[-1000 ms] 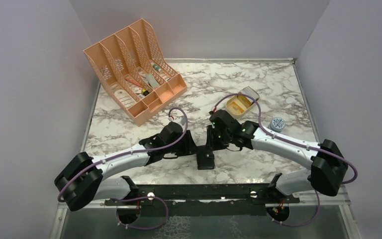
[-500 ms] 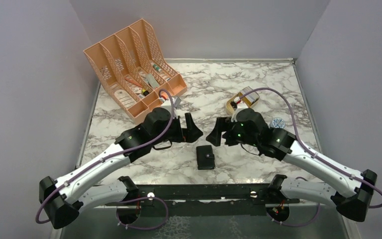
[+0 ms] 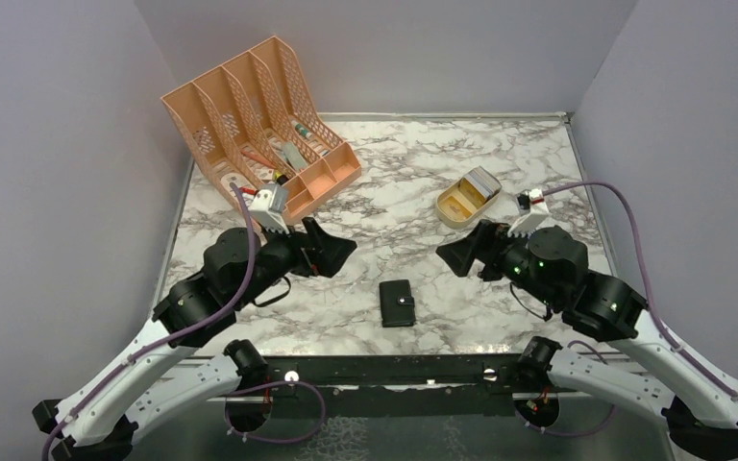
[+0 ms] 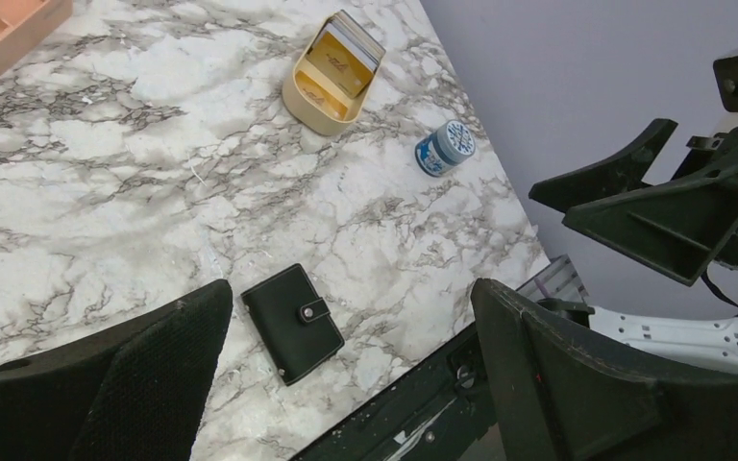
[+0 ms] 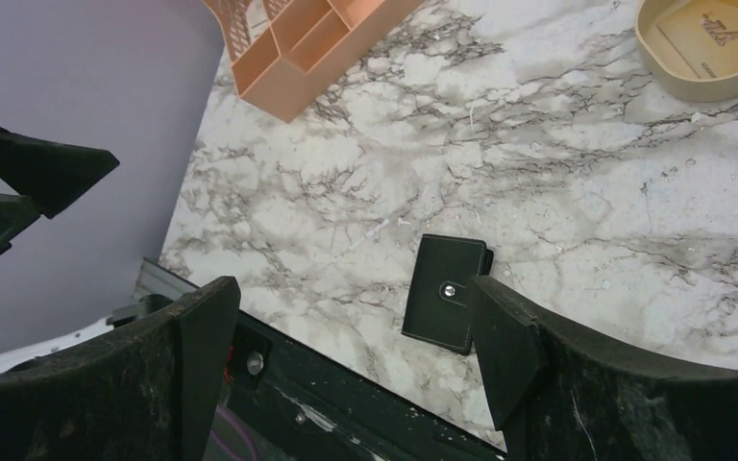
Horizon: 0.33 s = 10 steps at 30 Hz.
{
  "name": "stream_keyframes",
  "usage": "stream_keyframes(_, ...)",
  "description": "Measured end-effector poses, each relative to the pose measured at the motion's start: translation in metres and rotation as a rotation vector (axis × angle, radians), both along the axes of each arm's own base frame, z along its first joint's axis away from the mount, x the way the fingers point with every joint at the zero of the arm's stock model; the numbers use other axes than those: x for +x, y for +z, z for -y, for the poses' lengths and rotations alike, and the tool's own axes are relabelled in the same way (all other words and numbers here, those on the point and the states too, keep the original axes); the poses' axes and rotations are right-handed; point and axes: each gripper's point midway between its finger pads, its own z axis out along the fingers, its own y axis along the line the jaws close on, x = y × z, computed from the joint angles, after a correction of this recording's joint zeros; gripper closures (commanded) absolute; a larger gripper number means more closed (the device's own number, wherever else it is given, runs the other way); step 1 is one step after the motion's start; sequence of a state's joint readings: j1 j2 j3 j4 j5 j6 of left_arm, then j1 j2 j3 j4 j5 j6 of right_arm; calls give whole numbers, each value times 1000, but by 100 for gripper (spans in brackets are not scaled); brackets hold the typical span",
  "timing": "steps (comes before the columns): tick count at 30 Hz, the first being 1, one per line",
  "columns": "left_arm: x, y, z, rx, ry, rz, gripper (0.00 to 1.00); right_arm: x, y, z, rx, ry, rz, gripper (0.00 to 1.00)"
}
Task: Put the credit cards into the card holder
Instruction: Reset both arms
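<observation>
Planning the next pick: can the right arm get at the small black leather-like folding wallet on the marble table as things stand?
Probably yes. The black wallet lies alone on the marble table, nothing on or against it; the right gripper hangs open nearby, the left gripper aside.

both my arms have drawn back from the card holder
a second ago my left gripper (image 3: 334, 240) and right gripper (image 3: 456, 252) were bunched over the card holder (image 3: 397, 303); now each has swung out to its own side, well apart from it, leaving it uncovered.
</observation>
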<state>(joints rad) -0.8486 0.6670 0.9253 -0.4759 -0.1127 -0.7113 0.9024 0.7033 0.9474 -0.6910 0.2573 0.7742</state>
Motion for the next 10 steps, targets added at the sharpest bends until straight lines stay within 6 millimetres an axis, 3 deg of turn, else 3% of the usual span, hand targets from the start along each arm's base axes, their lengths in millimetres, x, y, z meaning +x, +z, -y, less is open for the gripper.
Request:
stream_keyframes(4, 0, -3, -8, 0, 27, 9, 1, -2, 6, 7, 33, -25, 15, 11)
stream_keyframes(10, 2, -34, -7, 59, 36, -50, 1, 0, -12, 5, 0, -28, -15, 11)
